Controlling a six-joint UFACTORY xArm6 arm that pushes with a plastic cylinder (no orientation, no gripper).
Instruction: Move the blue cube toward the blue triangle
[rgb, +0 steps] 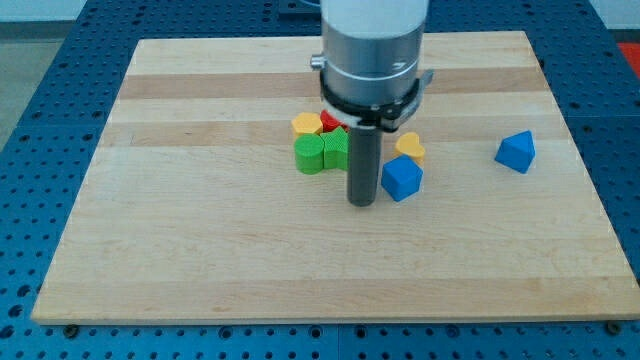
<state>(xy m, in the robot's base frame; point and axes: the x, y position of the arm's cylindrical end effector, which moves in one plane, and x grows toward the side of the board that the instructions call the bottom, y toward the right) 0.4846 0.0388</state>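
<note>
The blue cube (402, 178) lies on the wooden board near the middle. The blue triangle (515, 152) lies apart from it, toward the view's right. My tip (361, 203) is just to the view's left of the blue cube, close to its left face; I cannot tell whether it touches. The rod rises from there to the arm's grey body at the view's top.
A cluster sits left of the rod: a yellow block (306, 124), a red block (331, 121), a green block (311, 155) and a second green block (336, 147). Another yellow block (409, 147) lies just above the blue cube. The wooden board (200, 250) ends in blue pegboard.
</note>
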